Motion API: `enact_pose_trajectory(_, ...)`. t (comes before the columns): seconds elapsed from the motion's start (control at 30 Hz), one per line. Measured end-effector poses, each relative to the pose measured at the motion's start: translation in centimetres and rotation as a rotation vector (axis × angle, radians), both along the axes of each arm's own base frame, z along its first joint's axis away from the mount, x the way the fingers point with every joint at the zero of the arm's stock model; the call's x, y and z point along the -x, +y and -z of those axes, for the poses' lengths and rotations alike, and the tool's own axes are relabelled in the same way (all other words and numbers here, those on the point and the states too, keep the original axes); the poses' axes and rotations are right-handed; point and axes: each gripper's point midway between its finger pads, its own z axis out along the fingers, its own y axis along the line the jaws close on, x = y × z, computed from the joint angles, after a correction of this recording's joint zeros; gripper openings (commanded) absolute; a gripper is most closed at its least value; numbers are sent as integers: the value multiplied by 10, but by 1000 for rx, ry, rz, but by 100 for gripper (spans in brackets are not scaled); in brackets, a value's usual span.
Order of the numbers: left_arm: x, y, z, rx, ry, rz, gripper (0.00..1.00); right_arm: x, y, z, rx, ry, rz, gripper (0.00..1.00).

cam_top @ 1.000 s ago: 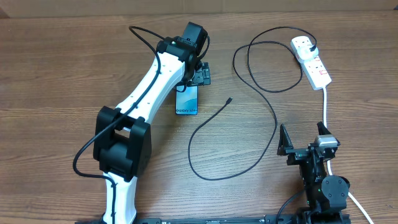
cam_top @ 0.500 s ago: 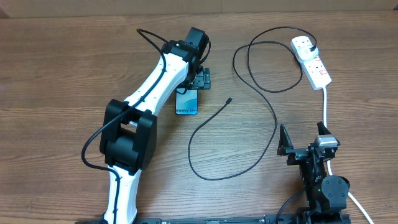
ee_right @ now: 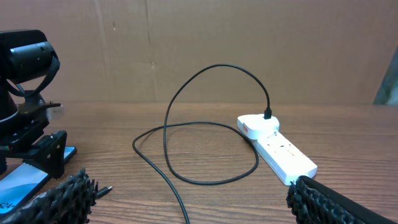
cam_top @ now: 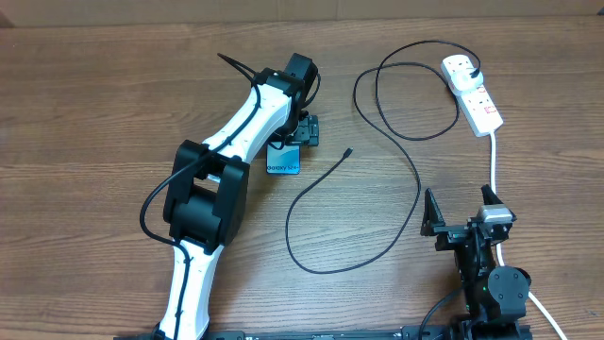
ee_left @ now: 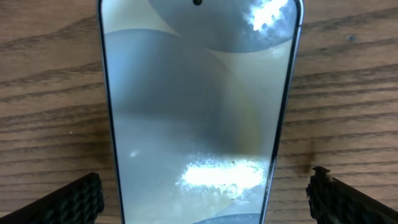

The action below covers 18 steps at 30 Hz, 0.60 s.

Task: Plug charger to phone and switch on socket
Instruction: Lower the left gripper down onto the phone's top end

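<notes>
Phone [cam_top: 283, 159] flat on the worktop [cam_top: 94, 113], screen up, my left end effector [cam_top: 302, 134] wide open straddling its top end, charger [cam_top: 418, 189] plugged into the socket [cam_top: 475, 93], its tip loose beside the phone, my right end effector [cam_top: 460, 203] open, well apart

Glossy glass phone [ee_left: 199, 106] on matt, grained wooden table [cam_top: 94, 113].

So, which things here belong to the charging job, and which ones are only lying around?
For the job:
- phone, flat under the open left tool
- charger, its connector tip loose on the wood, its plug in the socket
- socket

Only around:
- table
- cardboard wall behind it
</notes>
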Motion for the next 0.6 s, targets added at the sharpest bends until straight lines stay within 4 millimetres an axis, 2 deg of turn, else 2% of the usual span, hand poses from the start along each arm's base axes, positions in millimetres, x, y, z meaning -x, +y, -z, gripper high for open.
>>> enact_pose_trajectory(0.23,0,0,0,12,8,33,100,0,0,0,0,0,0,100)
enact_pose_trajectory(0.6,-5,11,1,29,16,16,100,0,0,0,0,0,0,100)
